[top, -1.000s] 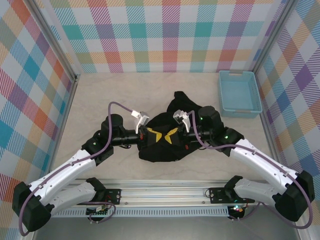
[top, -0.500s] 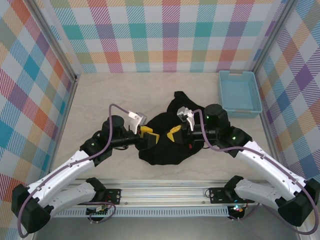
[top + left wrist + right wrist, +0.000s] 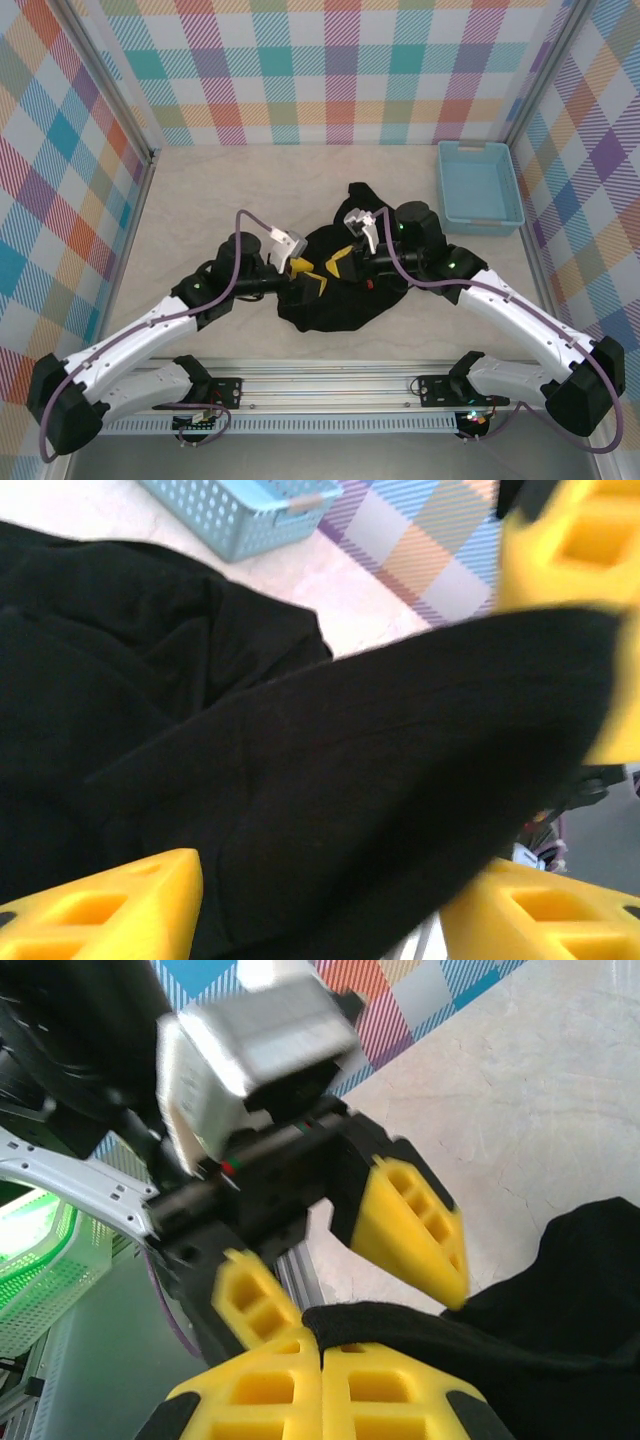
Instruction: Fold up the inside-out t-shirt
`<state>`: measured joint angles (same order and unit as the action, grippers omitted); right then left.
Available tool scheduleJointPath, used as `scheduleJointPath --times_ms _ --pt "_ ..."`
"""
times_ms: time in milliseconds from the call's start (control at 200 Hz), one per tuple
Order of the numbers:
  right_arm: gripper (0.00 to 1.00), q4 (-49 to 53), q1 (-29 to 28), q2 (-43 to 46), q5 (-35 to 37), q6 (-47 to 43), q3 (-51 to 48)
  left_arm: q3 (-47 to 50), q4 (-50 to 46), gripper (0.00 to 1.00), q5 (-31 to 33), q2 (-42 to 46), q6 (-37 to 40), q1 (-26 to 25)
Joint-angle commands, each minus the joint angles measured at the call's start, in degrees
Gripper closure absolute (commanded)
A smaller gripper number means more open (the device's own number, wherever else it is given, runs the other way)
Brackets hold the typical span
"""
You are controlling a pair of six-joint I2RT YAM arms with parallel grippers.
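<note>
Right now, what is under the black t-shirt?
The t-shirt lies bunched on the pale table; bare tabletop shows around its edges. Whatever lies beneath is covered by cloth.

From above, my left hand (image 3: 308,274) and right hand (image 3: 342,265) cover the t-shirt (image 3: 330,305) at its middle — I can't read the folds there. On the left wrist camera, the basket (image 3: 240,510) runs off the top edge.

Pastel plaid walls (image 3: 340,70) around a pale beige tabletop (image 3: 250,190) under even light
</note>
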<state>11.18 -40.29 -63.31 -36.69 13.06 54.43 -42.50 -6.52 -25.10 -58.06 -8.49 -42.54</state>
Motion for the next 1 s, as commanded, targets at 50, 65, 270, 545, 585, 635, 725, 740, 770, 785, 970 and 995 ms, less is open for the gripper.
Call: scheduleJointPath --times_ms 50,65,270,545,585,635,725,740,770,785,970,995 --pt "1.00 -3.00 0.00 -0.22 0.03 2.23 0.28 0.66 4.72 0.77 -2.10 -3.07 -0.28 -0.40" --pt "1.00 -2.26 0.02 -0.11 1.14 2.09 0.32 0.83 4.85 0.82 -2.14 -3.15 -0.44 -0.36" --pt "1.00 11.26 0.13 2.93 17.80 0.40 -1.16 5.88 8.40 0.91 -4.34 -5.34 -2.71 -1.84" --pt "0.89 21.75 -0.13 1.16 17.81 6.20 -8.78 5.85 1.84 0.52 -5.20 -10.83 -1.42 -7.20" --pt "0.78 21.59 -0.09 1.55 18.76 6.75 -9.41 6.46 2.09 0.47 -3.45 -9.30 -1.57 -7.20" --pt "0.67 20.61 -0.05 2.11 20.62 7.43 -9.61 6.94 2.81 0.39 -0.52 -7.35 -2.16 -7.07" --pt "0.57 18.46 0.53 1.25 24.06 7.62 -8.85 6.71 3.12 0.29 4.97 -5.13 -3.37 -6.23" --pt "0.56 18.16 0.75 0.78 24.52 7.77 -8.68 6.47 2.79 0.29 6.22 -5.08 -3.85 -6.10" --pt "0.55 17.61 1.19 -0.33 25.56 8.02 -8.28 5.97 1.73 0.28 8.86 -5.39 -4.65 -5.42" --pt "0.54 17.36 1.51 -0.93 26.08 8.30 -8.17 5.66 1.09 0.27 10.38 -5.69 -5.05 -5.14" --pt "0.52 17.28 5.49 -8.42 28.83 11.38 -7.78 1.59 -8.81 0.27 22.50 -11.05 -9.35 -3.08" --pt "0.51 17.22 5.49 -9.09 28.91 11.22 -7.98 1.09 -11.64 0.27 23.26 -11.75 -9.40 -3.10"
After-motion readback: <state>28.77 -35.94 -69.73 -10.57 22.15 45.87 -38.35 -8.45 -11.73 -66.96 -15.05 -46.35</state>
